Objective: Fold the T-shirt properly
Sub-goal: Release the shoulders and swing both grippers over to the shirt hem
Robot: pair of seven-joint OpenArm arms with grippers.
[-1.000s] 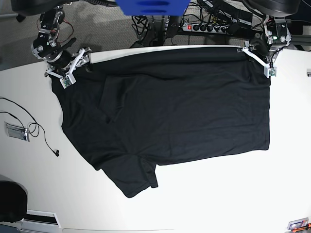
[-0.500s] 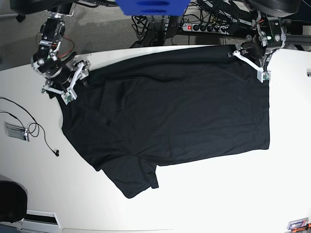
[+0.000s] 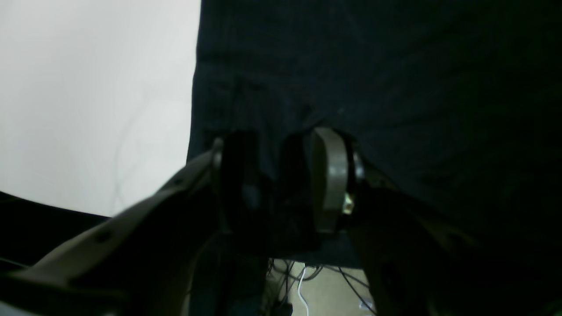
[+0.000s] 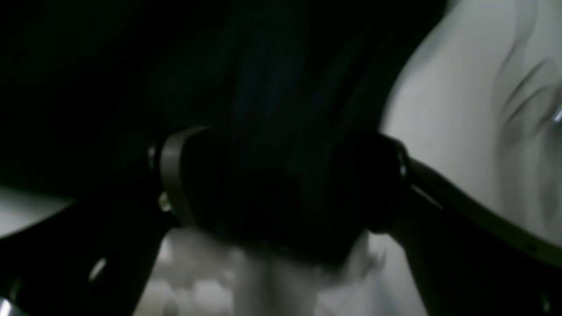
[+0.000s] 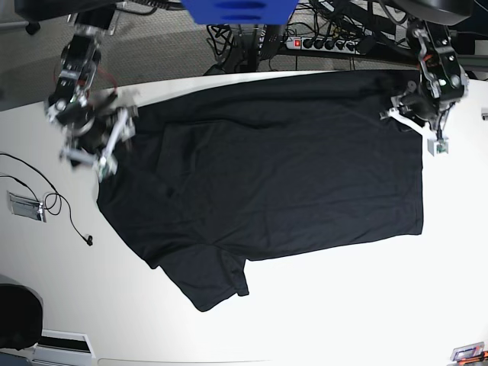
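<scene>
The black T-shirt (image 5: 267, 175) lies spread over the white table (image 5: 343, 305), one sleeve pointing to the front left. At its far right corner my left gripper (image 5: 418, 128) is part open above the hem; in the left wrist view the cloth (image 3: 395, 87) lies below the fingers (image 3: 329, 175) of that gripper (image 3: 281, 180). At the far left corner my right gripper (image 5: 103, 145), blurred, is open above the shirt's edge. In the right wrist view the cloth (image 4: 272, 87) lies below the widely spread jaws of that gripper (image 4: 281, 175).
A thin black cable (image 5: 57, 206) and a small silver piece (image 5: 23, 206) lie on the table's left side. Behind the far edge are a power strip (image 5: 320, 43), tangled cables and a blue object (image 5: 236, 11). A dark round thing (image 5: 15, 320) sits at the front left corner.
Both grippers have come from the far edge toward the front, leaving the shirt's far corners behind.
</scene>
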